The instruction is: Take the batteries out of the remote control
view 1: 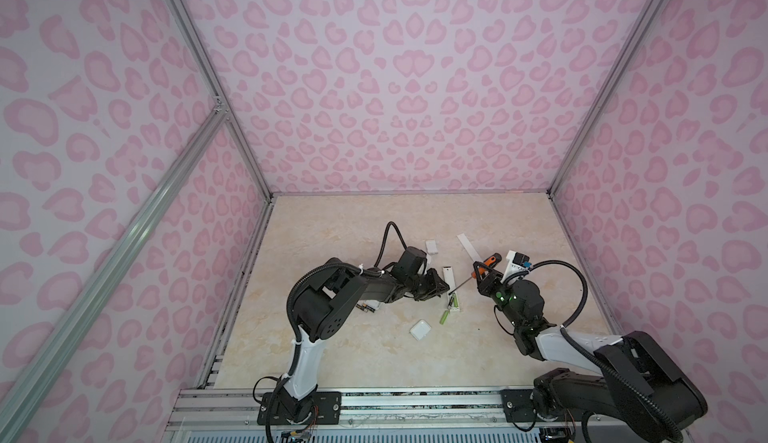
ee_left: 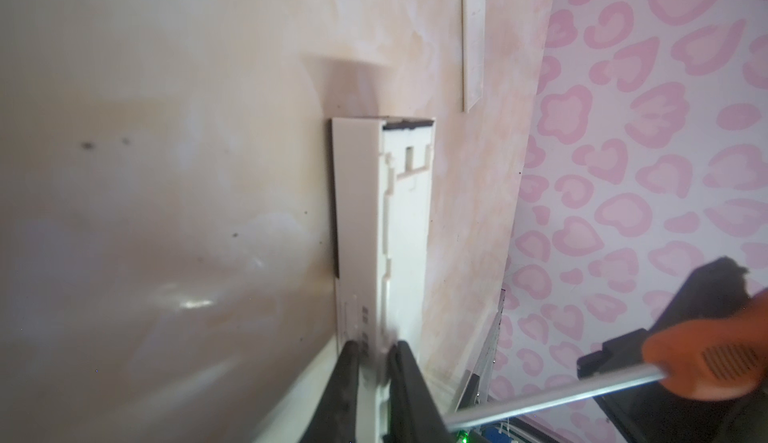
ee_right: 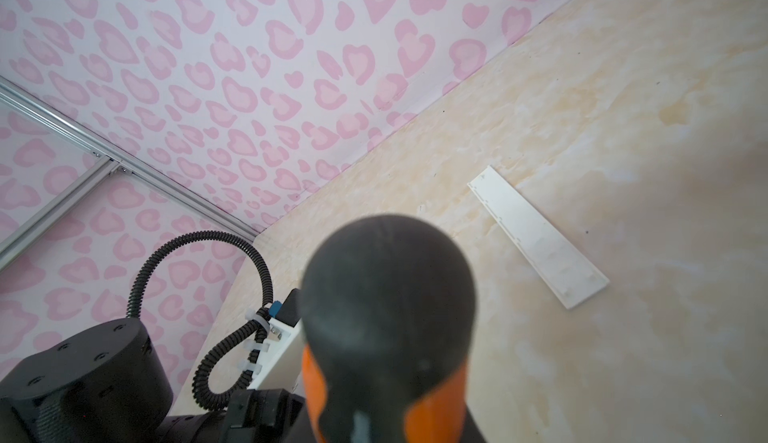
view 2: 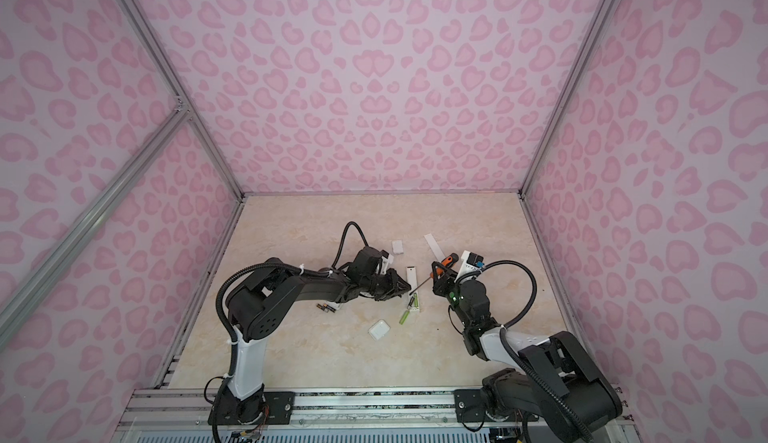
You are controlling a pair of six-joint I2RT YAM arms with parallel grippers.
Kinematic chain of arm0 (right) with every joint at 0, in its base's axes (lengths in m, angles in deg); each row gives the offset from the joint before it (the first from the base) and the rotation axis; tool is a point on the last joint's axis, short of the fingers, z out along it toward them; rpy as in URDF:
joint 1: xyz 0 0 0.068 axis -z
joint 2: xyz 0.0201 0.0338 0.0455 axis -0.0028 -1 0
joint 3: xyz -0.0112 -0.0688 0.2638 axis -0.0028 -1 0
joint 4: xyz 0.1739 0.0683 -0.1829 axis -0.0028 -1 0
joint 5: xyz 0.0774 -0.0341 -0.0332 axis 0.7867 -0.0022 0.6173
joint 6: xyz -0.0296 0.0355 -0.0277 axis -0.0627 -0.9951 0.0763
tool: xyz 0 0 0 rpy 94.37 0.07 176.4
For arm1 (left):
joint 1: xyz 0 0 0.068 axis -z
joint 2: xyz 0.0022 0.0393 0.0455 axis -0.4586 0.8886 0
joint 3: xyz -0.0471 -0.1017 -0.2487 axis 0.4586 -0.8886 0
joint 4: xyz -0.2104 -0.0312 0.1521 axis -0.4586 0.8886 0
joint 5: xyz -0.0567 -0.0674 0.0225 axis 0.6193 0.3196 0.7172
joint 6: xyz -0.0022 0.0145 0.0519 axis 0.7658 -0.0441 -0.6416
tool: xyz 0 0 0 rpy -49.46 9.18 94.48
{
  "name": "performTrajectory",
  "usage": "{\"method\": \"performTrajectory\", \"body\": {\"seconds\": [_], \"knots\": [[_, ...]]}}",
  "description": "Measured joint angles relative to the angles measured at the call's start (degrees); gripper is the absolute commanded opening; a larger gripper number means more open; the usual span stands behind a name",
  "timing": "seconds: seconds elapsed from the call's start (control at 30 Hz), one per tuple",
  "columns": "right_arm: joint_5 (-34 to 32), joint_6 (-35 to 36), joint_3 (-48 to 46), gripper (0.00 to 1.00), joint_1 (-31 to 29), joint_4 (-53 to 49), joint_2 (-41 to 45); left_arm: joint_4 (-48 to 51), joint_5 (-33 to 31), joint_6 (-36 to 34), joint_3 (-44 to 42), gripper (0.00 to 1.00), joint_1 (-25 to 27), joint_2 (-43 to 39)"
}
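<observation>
Two lime-green batteries (view 1: 455, 301) lie lengthwise in the remote (view 1: 448, 273), just below the tip of the screwdriver (view 1: 490, 260) clamped in the right gripper (view 1: 481, 275), while the left gripper (view 1: 443, 289) pinches the remote.

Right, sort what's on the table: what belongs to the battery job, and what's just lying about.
Job: remote control, held by left gripper; green batteries in it; loose green battery; dark batteries; screwdriver, in right gripper.
Lying about: long white cover; small white cover; square white cover.

Batteries (view 1: 454, 303) lie in the near end of the remote (view 1: 449, 275), another battery (view 1: 444, 317) just before it.
</observation>
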Motion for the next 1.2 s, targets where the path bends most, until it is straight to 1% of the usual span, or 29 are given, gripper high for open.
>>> {"method": "performTrajectory", "body": {"seconds": [0.27, 0.37, 0.5, 0.67, 0.87, 1.2], "knots": [[0.9, 0.0, 0.6, 0.0, 0.0, -1.0, -0.9, -0.1, 0.0, 0.0, -0.1, 0.19, -0.2, -0.2], [0.9, 0.4, 2.2, 0.0, -0.1, -5.4, 2.4, 0.6, -0.5, -0.2, -0.2, 0.23, -0.2, -0.7], [-0.3, 3.6, 5.5, 0.0, -1.3, -13.6, 7.5, 2.1, -0.9, -0.5, -0.2, 0.28, -0.3, -1.6], [-1.4, 7.0, 7.7, 0.0, -1.8, -21.5, 8.5, 2.4, -0.8, -1.1, 0.1, 0.32, -0.5, -2.8], [-2.2, 8.4, 9.1, 0.0, -3.1, -24.7, 6.0, 3.1, -0.8, -1.7, -0.3, 0.31, -0.5, -4.8], [-2.3, 9.6, 10.5, 0.0, -4.8, -25.0, 3.4, 3.4, -1.8, -1.3, -6.8, 0.25, 0.5, -6.9]]}}
